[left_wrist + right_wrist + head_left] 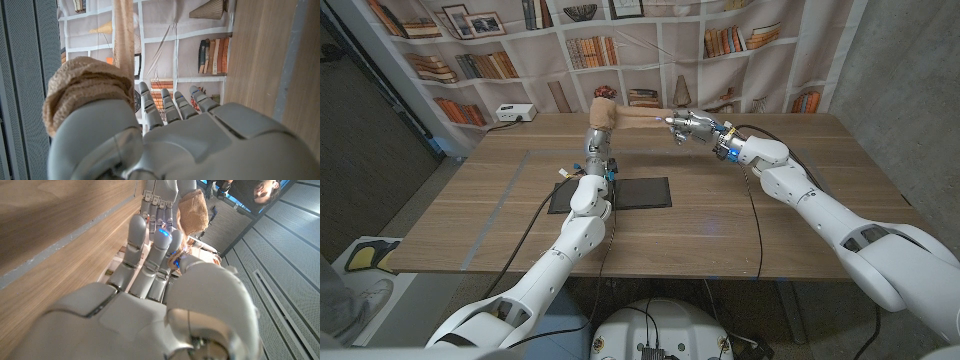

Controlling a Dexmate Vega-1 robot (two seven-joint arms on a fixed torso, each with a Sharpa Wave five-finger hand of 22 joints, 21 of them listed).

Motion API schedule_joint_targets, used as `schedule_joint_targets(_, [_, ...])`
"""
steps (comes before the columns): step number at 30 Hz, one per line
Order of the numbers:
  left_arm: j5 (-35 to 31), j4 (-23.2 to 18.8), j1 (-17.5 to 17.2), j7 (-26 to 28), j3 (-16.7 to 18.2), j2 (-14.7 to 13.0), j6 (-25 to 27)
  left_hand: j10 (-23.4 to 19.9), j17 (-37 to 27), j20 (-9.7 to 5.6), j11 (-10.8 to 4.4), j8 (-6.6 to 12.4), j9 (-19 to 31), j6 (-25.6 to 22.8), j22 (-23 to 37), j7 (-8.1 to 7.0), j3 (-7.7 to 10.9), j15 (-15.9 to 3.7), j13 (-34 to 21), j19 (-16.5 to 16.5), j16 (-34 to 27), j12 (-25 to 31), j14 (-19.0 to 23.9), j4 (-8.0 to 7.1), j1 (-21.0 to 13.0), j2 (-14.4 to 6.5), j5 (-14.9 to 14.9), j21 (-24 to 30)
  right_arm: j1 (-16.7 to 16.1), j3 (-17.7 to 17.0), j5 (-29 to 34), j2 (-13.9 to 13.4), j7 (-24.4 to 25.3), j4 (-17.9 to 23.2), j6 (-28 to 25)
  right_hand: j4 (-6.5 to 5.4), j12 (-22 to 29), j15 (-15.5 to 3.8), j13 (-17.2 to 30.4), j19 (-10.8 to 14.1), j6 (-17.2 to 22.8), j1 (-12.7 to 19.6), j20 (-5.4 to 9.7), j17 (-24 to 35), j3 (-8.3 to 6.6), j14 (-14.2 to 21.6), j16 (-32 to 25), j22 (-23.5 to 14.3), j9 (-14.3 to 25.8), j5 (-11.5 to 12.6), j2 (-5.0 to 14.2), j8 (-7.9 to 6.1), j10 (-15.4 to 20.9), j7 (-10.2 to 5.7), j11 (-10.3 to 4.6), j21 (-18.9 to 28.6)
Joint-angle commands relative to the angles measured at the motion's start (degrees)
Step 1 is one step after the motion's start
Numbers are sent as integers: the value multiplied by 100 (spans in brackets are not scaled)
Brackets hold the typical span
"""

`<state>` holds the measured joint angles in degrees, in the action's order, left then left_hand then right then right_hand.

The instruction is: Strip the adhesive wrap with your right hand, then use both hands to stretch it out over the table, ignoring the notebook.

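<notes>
**Tan wrap taut between two hands: where the stretch could fail**

Tan, crinkled adhesive wrap (pixel 638 118) spans the air above the far part of the wooden counter (pixel 800 200), running from the roll (pixel 604 110) in the left hand (pixel 597 135) across to the right hand (pixel 688 126). The left hand holds the roll, fingers extended rather than closed around it, and the left wrist view shows the roll (pixel 82 90) sitting against the back of that hand with the strip (pixel 123 35) leading away from it. The right hand pinches the free end of the strip; its fingers (pixel 150 255) are drawn together, though the exact contact on the fabric is hard to make out.

The strip looks stretched nearly straight, so I judge the peeling done and the pull-apart in progress. Several things could spoil it from here:

- The right hand's hold appears to be on only a short bit of the end. If the roll resists, the end may slip free and spring back onto the roll.
- The roll could turn or shift in the left hand's grip, so that more wrap pays out unevenly or the roll drops to the counter.
- Self-adhesive fabric can fold and cling to itself if tension goes slack.

The black notebook (pixel 620 193) lies flat on the counter nearer the robot, well below the strip, beside the left forearm; a lowering arm could nudge it.
</notes>
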<state>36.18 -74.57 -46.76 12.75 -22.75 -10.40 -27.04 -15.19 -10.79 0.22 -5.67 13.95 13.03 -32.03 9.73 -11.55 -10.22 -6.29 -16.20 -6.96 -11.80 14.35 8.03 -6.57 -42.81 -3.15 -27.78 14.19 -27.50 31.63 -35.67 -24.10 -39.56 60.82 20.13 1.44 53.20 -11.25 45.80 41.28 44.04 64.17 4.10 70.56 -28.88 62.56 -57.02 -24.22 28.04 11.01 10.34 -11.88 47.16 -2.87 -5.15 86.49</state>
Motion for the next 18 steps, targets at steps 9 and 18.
schedule_joint_targets(9, [-12,163,114,1,-5,81,-59,-39,-24,37,23,-18,6,2,31,24,-140,27,14,-21,10,-7,50,-76,134,17,-86,-43,-22,-177,-18,-79,227,-236,167,7,12,-134,3,-69,58,-27,807,-1,-82,-18,-117,35,60,-22,-9,-3,30,-31,-5,106])
schedule_joint_targets(18, [38,128,96,-46,21,42,-42,-32,-28,70,63,-51,3,53,33,82,-258,70,28,-23,19,-17,43,-132,245,61,-140,-78,-189,-282,22,-252,581,-72,100,6,20,-132,18,-79,59,-38,806,-3,-96,-33,-138,65,68,-23,-7,8,30,-31,-8,130])
